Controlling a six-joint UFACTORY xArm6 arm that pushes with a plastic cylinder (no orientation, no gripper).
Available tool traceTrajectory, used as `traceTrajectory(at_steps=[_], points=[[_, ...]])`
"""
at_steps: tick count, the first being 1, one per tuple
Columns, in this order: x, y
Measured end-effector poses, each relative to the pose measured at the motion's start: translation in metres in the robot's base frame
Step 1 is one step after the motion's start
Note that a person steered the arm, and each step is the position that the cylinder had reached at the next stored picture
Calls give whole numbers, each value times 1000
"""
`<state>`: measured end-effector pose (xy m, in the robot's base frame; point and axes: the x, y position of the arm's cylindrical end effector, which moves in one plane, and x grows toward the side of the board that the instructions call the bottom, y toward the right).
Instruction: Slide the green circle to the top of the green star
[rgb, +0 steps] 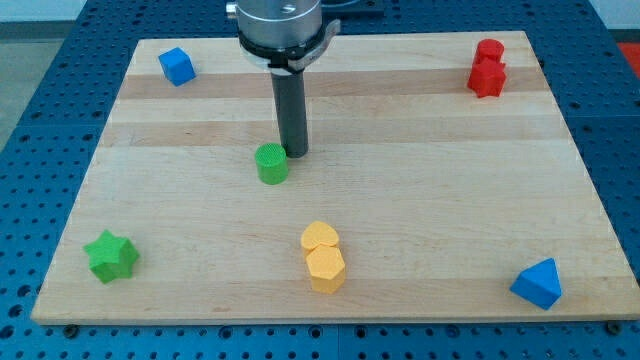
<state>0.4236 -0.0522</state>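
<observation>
Pale wooden counter (400, 200) sits on a blue perforated base, seen from above and slightly in front. No jaws on this arm, just a dark rod coming down from the view's top; my tip (293, 154) rests near the counter's centre, touching or just beside the green circle (271, 164) at its 2 o'clock. Green star (111, 256) lies well apart from the circle, at approx 8 o'clock from it, near the bottom-left corner. Other blocks: blue cube (177, 66) top left; two red blocks (487, 69) touching, top right; yellow heart (320, 238) w/ yellow hexagon (326, 268) just below it, bottom centre; blue triangle-like block (538, 283) bottom right.
</observation>
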Motion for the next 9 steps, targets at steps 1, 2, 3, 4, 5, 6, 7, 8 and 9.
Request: traceTrajectory(at_steps=[1,2,3,4,5,6,7,8,9], points=[[22,-18],[48,-40],[69,-60],[90,-80],[107,-95],[107,-83],[107,-82],[107,-94],[101,-94]])
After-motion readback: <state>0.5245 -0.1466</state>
